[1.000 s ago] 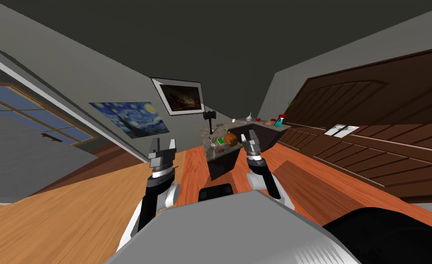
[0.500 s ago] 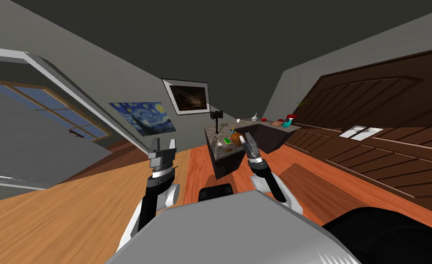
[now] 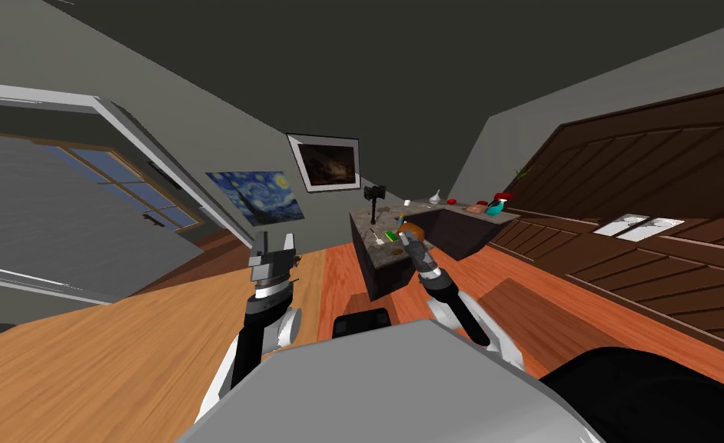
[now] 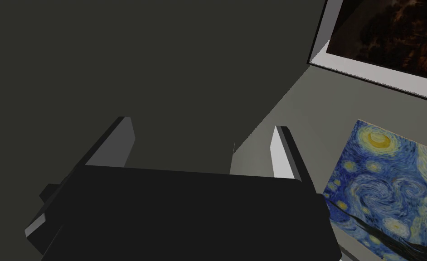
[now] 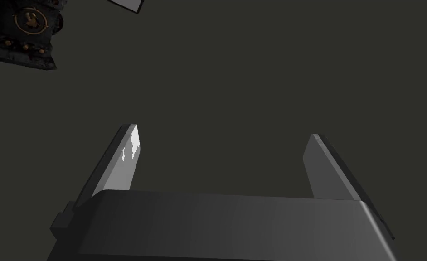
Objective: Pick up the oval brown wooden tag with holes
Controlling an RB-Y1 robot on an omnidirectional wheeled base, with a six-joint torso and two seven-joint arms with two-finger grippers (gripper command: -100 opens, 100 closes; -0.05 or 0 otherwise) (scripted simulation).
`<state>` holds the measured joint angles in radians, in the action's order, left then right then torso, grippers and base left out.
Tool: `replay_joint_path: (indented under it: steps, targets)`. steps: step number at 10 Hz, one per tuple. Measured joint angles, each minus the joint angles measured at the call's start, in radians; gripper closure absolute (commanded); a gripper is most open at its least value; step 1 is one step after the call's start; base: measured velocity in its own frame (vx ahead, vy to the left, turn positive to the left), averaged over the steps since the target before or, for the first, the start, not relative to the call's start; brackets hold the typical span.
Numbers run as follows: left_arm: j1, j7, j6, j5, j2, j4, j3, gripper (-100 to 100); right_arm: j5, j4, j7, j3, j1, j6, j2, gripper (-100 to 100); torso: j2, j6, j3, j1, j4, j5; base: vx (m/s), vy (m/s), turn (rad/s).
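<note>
Right tool (image 3: 407, 232): you have it raised at the near right edge of the speckled tabletop (image 3: 376, 258), fingers spread wide, released, nothing between them. Its wrist view looks past them to a plain dark surface and the ornamented head of a dark hammer (image 5: 20, 34). Left tool (image 3: 274, 243): up over the wooden floor (image 3: 122, 361), well left of the tabletop, likewise released and empty. Tabletop load: the hammer standing upright at the far left end, a green item (image 3: 391, 234) in the middle, an orange-brown round thing (image 3: 412, 227) just beyond your right tool, and a teal item (image 3: 494, 208) beside a red one (image 3: 502, 197) on the far right part. The tag (image 3: 393, 251): seemingly the small brown spot on the near part of the tabletop, just left of your right tool. It is too small to confirm its shape or holes.
</note>
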<state>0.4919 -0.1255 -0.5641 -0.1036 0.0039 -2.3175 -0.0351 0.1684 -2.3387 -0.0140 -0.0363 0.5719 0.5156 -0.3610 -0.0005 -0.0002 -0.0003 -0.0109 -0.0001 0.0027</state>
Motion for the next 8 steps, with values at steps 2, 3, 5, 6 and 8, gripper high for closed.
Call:
replay_joint_path:
  steps: [2, 3, 5, 6, 8]
  targets:
    - [0.000, 0.000, 0.000, 0.000, 0.000, 0.000, 0.000, 0, 0.022, 0.015, 0.019, 0.001, 0.026, 0.025, -0.046, -100, -0.001, 0.000, 0.000, 0.001, 0.000, 0.000, 0.030, 0.151, 0.055]
    - [0.000, 0.000, 0.000, 0.000, 0.000, 0.000, 0.000, 0, 0.029, 0.021, 0.025, 0.004, 0.029, 0.033, -0.067, -100, 0.000, 0.000, 0.000, 0.002, 0.000, 0.000, 0.030, 0.163, 0.083]
    - [0.000, 0.000, 0.000, 0.000, 0.000, 0.000, 0.000, 0, 0.053, 0.032, 0.042, 0.007, 0.045, 0.042, -0.117, -100, 0.000, 0.000, 0.000, 0.002, 0.000, 0.000, 0.032, 0.162, 0.053]
    - [0.000, 0.000, 0.000, 0.000, 0.000, 0.000, 0.000, 0, 0.069, 0.033, 0.051, 0.011, 0.060, 0.045, -0.148, -100, 0.000, 0.000, 0.000, -0.001, 0.000, 0.000, 0.044, 0.155, 0.021]
    - [0.000, 0.000, 0.000, 0.000, 0.000, 0.000, 0.000, 0, 0.094, 0.052, 0.071, 0.019, 0.090, 0.066, -0.200, -100, -0.001, 0.000, 0.000, 0.001, 0.000, 0.000, 0.044, 0.140, 0.048]
